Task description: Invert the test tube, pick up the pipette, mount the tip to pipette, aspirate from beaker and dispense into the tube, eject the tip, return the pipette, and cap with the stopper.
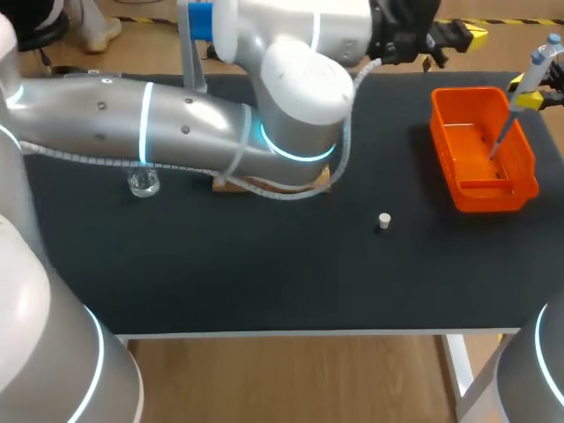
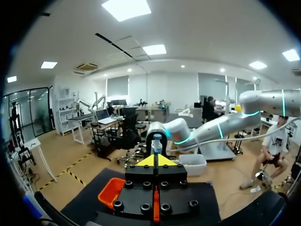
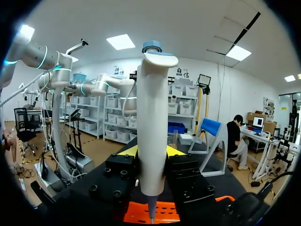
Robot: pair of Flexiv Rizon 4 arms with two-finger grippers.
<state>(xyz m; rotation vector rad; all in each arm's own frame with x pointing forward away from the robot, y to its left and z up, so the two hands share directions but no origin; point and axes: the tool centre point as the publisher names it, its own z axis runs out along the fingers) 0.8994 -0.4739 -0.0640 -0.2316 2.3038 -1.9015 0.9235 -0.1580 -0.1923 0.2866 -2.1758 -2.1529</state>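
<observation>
My right gripper (image 1: 531, 95) is at the table's far right, shut on a white pipette (image 1: 529, 75) with a blue-grey top button. In the right wrist view the pipette (image 3: 151, 122) stands upright between the yellow tips of my right gripper (image 3: 151, 157). Its thin lower end (image 1: 499, 141) hangs over the orange bin (image 1: 480, 189). My left arm stretches across the back of the table, and its gripper (image 1: 467, 37) is shut and empty, up near the far edge. From the left wrist view, the pipette's button (image 2: 156, 141) shows just beyond the joined tips of the left gripper (image 2: 156, 161). A small white stopper (image 1: 384, 220) lies on the mat. A glass beaker (image 1: 143, 183) stands at the left.
A wooden rack (image 1: 227, 183) peeks out from under my left arm, mostly hidden. The black mat (image 1: 264, 264) covers the table. The orange bin (image 2: 110, 192) also shows below the left gripper.
</observation>
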